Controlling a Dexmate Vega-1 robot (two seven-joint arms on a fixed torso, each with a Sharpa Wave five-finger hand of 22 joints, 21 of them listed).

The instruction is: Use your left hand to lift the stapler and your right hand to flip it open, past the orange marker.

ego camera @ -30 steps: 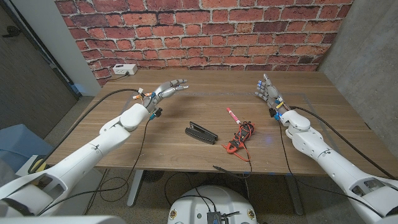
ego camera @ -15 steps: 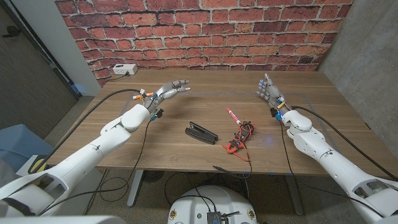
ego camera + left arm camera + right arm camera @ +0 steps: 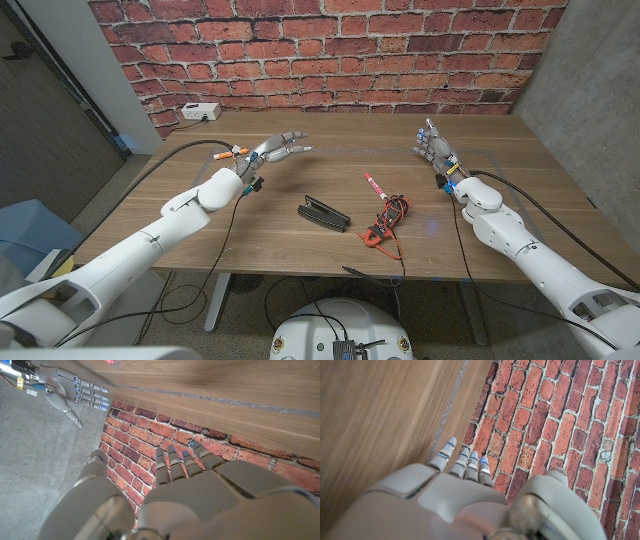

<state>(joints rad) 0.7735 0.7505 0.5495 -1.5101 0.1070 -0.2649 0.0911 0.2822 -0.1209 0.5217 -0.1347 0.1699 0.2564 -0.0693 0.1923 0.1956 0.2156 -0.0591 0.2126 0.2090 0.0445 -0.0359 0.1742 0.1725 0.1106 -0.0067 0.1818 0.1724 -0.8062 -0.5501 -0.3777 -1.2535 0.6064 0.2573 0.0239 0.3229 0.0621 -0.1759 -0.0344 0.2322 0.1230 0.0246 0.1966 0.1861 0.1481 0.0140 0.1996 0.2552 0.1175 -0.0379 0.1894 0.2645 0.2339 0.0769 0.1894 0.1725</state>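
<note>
- L hand (image 3: 272,150) above table (image 3: 250,215), fingers apart, holds nothing
- R hand (image 3: 435,150) same, fingers spread
- black stapler (image 3: 323,213) lies closed mid-table, red marker (image 3: 374,186) near it

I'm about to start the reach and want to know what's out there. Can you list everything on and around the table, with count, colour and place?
Stapler: one, black, lying closed near the table's middle, nearer the left hand.
Markers: two, one red, lying beyond and right of the stapler, and one orange, by the left wrist.
Cable bundle: one, red and black, right of the stapler, just in front of the red marker.
Box: one, white, at the table's far left corner by the brick wall.
Table: one, wooden.
Left hand: open, over the table's far left part, apart from the stapler.
Right hand: open, fingers apart, over the table's far right part.
</note>
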